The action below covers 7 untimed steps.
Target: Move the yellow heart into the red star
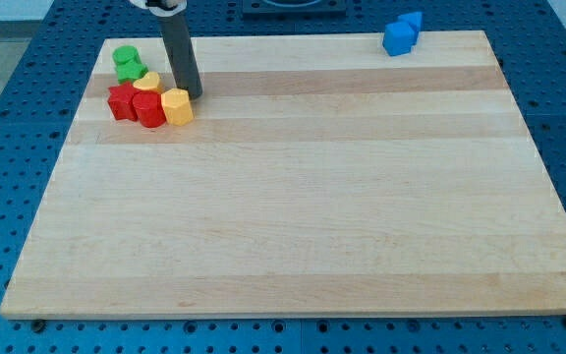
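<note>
Block cluster at the board's far-left corner, our tip in it.

Nearest, the yellow hexagon (177, 106) touches a red cylinder (149, 108); the yellow heart (147, 83) sits just behind, our tip (194, 95) beside the hexagon. No gripper, just a rod. Green blocks (128, 63) farther; blue blocks (401, 33) at far-right edge.

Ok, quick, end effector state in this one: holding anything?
No gripper, just a rod: my tip holds nothing. It sits right of the yellow heart, just above the yellow block; whether it touches either cannot be told.
</note>
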Available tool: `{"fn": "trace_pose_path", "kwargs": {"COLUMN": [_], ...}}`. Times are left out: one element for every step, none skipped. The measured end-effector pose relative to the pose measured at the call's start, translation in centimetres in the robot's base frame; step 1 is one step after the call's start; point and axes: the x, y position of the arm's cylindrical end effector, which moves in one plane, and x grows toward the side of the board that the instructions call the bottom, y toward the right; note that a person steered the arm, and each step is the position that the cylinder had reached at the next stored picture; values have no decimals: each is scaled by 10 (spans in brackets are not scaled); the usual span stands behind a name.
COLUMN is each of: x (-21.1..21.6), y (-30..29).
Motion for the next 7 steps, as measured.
{"fn": "trace_pose_path", "kwargs": {"x": [9,19,19,19,-5,-19,-19], "y": [38,112,191,232,263,275,275]}}
